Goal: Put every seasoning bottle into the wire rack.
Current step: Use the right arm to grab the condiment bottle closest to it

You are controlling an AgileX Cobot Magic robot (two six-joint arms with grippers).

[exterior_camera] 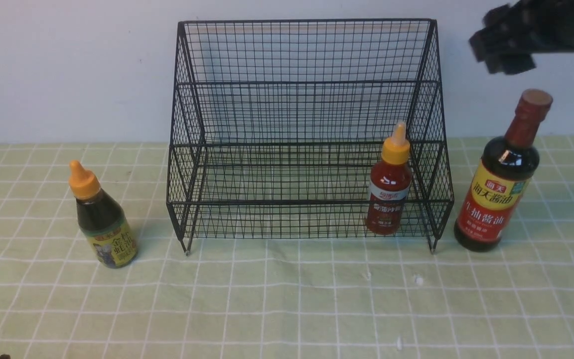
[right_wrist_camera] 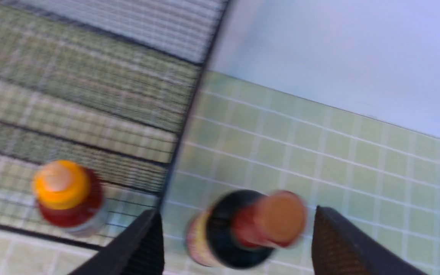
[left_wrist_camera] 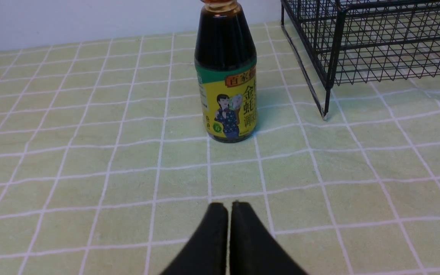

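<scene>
Our right gripper [exterior_camera: 506, 50] hangs spread wide above the tall soy bottle [exterior_camera: 499, 199], which stands just outside the wire rack [exterior_camera: 267, 202], on its right. Our left gripper [left_wrist_camera: 228, 208] sits closed. We judge that an off-centre pinch on the narrow neck could topple the bottle against the rack.

Red bottle [exterior_camera: 388, 197] upright in wire rack [exterior_camera: 267, 202]

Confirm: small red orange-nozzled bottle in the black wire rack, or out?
In. The small red orange-nozzled bottle stands upright inside the black wire rack, lower tier, behind front mesh.
</scene>
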